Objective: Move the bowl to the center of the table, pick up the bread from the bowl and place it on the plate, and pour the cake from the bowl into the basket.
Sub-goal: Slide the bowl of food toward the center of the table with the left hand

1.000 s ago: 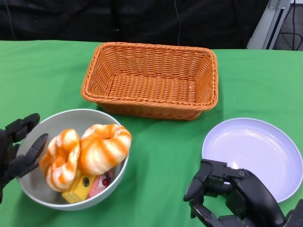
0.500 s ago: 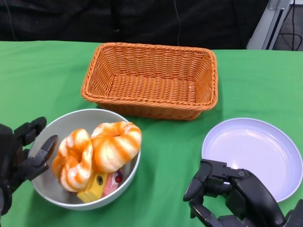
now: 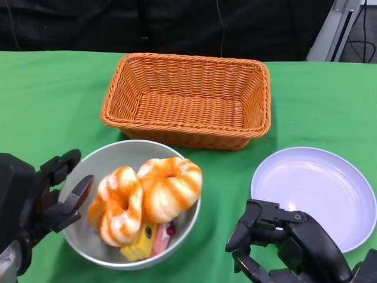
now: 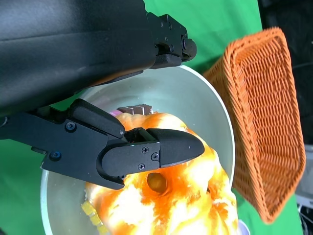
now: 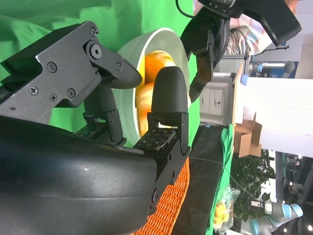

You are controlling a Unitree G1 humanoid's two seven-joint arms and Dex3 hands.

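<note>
Your robot's left hand [image 3: 35, 203] is open at the rim of the grey bowl [image 3: 112, 154] on the side farthest from the plate, with fingers [image 3: 76, 191] reaching over the edge into it and another finger outside the wall. Its right hand [image 3: 283, 242] holds nothing; the fingers are curled loosely and apart, hovering over the green table [image 3: 53, 94] just beside the near edge of the white plate [image 3: 318, 188].

Taking the orange wicker basket [image 3: 188, 97] as your landmark: the bowl sits in front of the basket's left half, near it but not touching. The plate lies in front of the basket's right end, well apart from the bowl.

Inside the bowl, two orange-and-white glazed ring-shaped breads [image 3: 147, 194] lean against each other and rise above the rim. Under them a yellow and pink piece of cake [image 3: 147, 239] shows only in part.

Expect the bowl to be stiff and smooth-walled, so a rim pinch may slip or tip when you drag it; keep it flat on the cloth. The bread looks light and probably soft. Take it by the body of the upper ring, from above, rather than squeezing hard. The breads touch each other, so lifting one may drag the other along.
</note>
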